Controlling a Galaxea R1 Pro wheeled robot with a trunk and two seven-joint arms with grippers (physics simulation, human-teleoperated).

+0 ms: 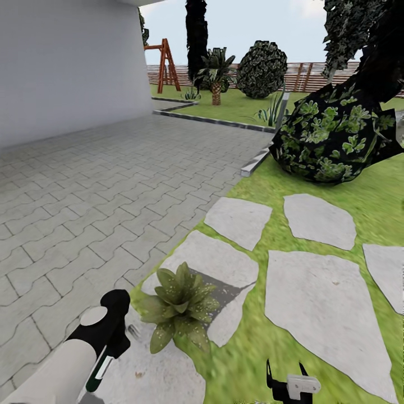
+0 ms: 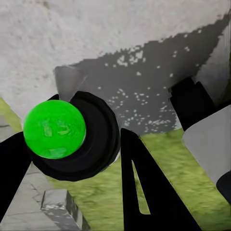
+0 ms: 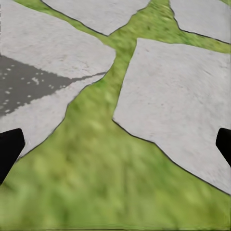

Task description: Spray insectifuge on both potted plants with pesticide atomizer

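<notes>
1. Pesticide atomizer (image 1: 101, 367) held in left tool (image 1: 115, 331) at 7 o'clock in the head view, green-capped body (image 2: 54, 129) gripped between black fingers (image 2: 144, 192).
2. Potted plant (image 1: 179, 306) just beside the nozzle, toward 3 o'clock, on a stepping stone (image 1: 219, 258).
3. Best aimed squarely over the rosette, swept slowly for full cover.
4. Right tool (image 1: 287, 384) at 5 o'clock, spread wide, empty above grass (image 3: 110, 183).
5. Second plant unseen.

Open stepping stones (image 1: 322, 303) lie right of the potted plant (image 1: 179, 307); big bush (image 1: 331, 137) blocks beyond.
</notes>
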